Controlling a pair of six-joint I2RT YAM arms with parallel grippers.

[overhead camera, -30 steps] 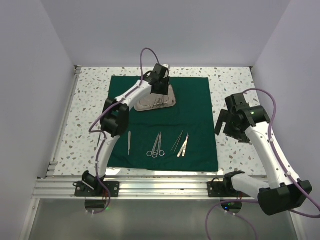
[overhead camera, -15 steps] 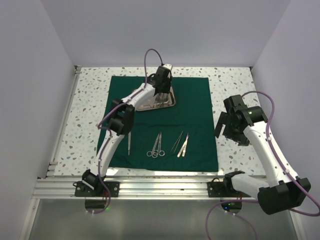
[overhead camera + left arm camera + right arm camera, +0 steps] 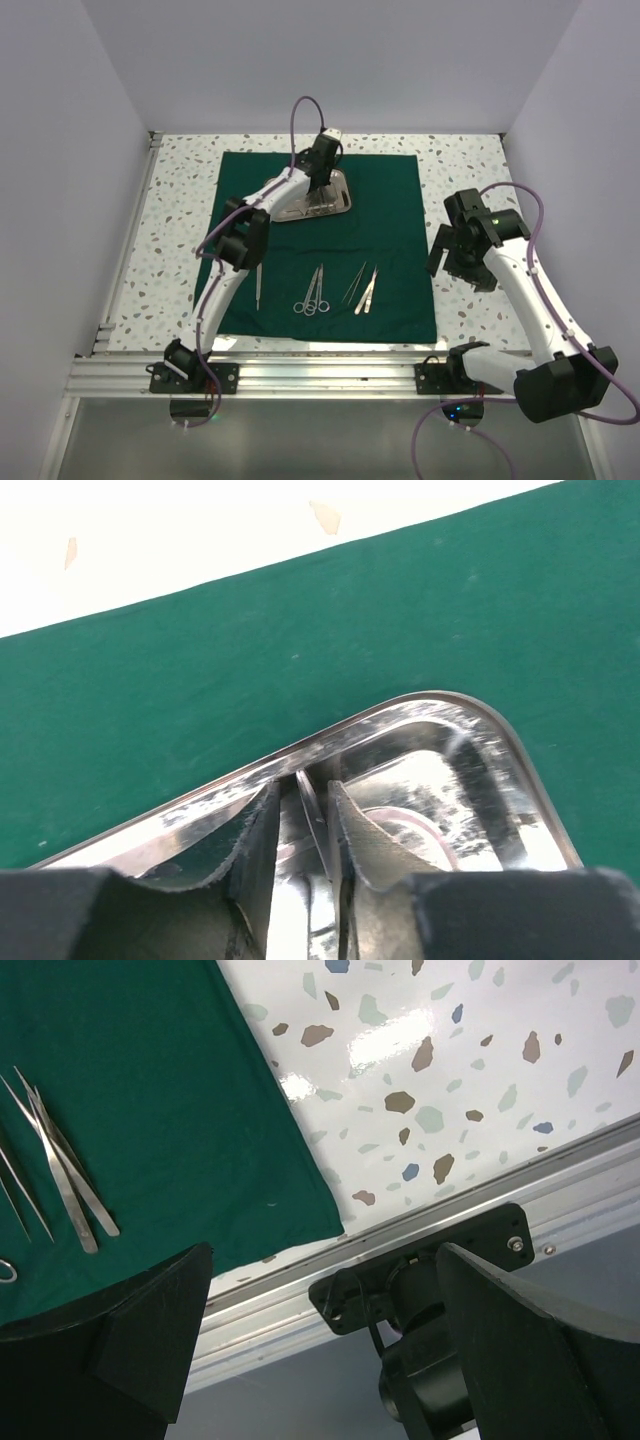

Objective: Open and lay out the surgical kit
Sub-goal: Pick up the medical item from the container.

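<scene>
The dark green drape lies open and flat across the middle of the speckled bench, its near edge close to the bench's near edge. The shiny steel tray sits on the drape's far half, left of centre. Along the near half lie a slim straight tool, two ring-handled instruments side by side, and tweezers, each group apart from the next. The left hand reaches down into the tray; its wrist view shows the fingers drawn close together with a thin steel piece between them, though I cannot tell whether they actually pinch it. The right hand hangs wide open and holds nothing, by the drape's right edge, well back from the aluminium rail.
</scene>
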